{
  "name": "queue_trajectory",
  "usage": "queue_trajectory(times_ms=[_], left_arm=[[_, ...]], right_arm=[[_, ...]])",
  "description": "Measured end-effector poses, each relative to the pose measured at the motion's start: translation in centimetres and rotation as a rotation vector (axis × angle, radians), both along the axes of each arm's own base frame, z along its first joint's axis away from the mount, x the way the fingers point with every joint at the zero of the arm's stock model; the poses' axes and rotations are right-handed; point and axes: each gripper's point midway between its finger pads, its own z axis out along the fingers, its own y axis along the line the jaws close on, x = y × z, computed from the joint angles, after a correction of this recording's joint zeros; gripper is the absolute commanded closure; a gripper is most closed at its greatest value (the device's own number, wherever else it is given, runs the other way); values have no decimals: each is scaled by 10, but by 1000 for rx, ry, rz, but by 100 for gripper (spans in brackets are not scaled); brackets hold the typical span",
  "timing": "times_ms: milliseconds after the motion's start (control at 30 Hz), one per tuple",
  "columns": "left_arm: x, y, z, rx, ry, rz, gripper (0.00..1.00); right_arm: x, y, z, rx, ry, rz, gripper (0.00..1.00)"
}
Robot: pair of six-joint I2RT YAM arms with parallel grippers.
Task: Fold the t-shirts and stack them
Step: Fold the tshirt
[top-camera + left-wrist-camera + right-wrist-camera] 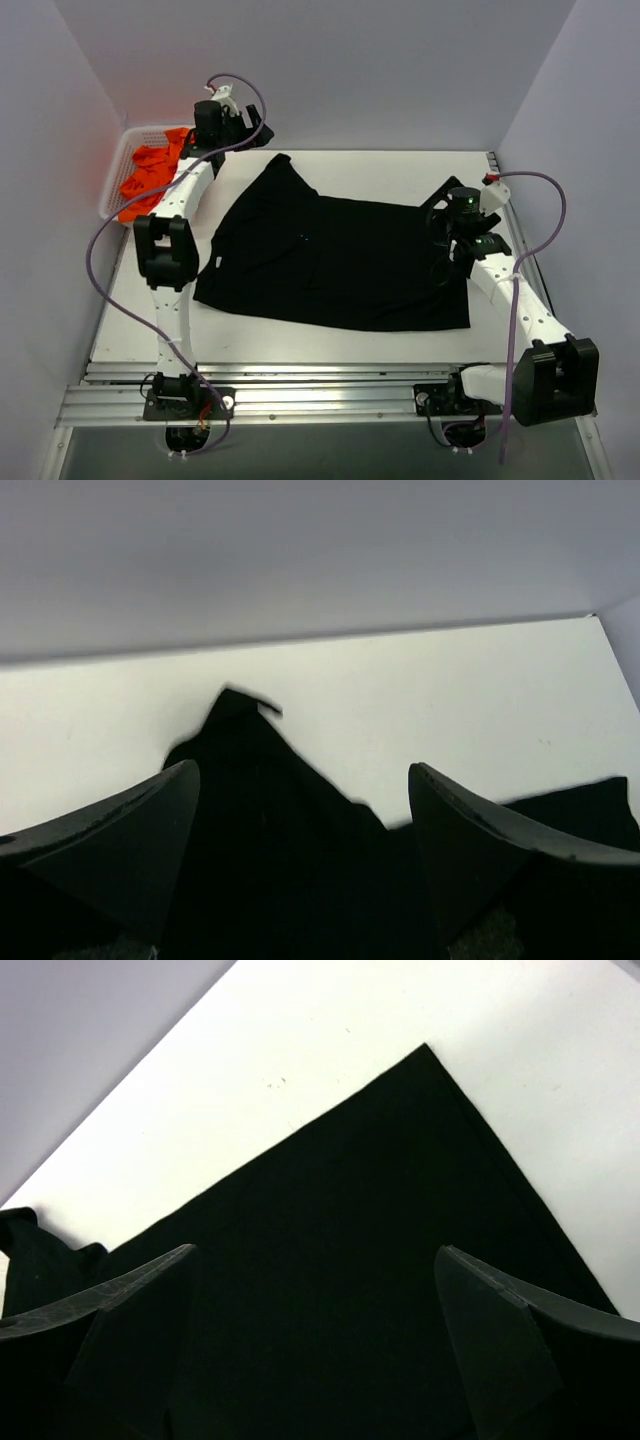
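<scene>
A black t-shirt (335,255) lies spread flat across the middle of the table, one sleeve pointing to the back. My left gripper (260,132) hovers open on the left, short of that sleeve tip (238,705). In the left wrist view its gripper (300,780) holds nothing, with the black cloth (290,870) below it. My right gripper (445,235) stands open over the shirt's right edge. The right wrist view shows its gripper (315,1260) empty above flat black cloth (380,1180), with a hem corner ahead. Orange t-shirts (150,180) lie bunched in the basket.
A white mesh basket (116,165) sits at the back left corner against the wall. Grey walls close in the table on the left, back and right. A metal rail (330,385) runs along the near edge by the arm bases.
</scene>
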Motion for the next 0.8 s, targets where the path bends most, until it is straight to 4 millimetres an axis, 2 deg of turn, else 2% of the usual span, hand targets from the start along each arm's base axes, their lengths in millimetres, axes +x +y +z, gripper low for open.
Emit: queue_trajectory(times_ms=[100,167,267,367,467,600,800], left_arm=[[39,-17,-36,6,31,-105,6],[48,-27,-62,-17,59,-180,6],[48,-35,-107,-91,129,-261,6],[41,-28,-142,-167,225,-275,6],[45,-12,-155,-214,256,-254,6],[54,7,-162,-233,263,-196,6],[63,17,-167,-204,281,-85,6]], right_arm=[[-2,-3,9,-2,-29,4,2],[-1,-3,13,-2,-41,7,2],[-1,-3,11,-5,-44,14,2],[-2,-2,6,-6,-35,27,2],[-3,1,-1,-2,-21,40,2],[-2,5,-8,8,-5,62,3],[-2,8,-9,17,-6,75,2]])
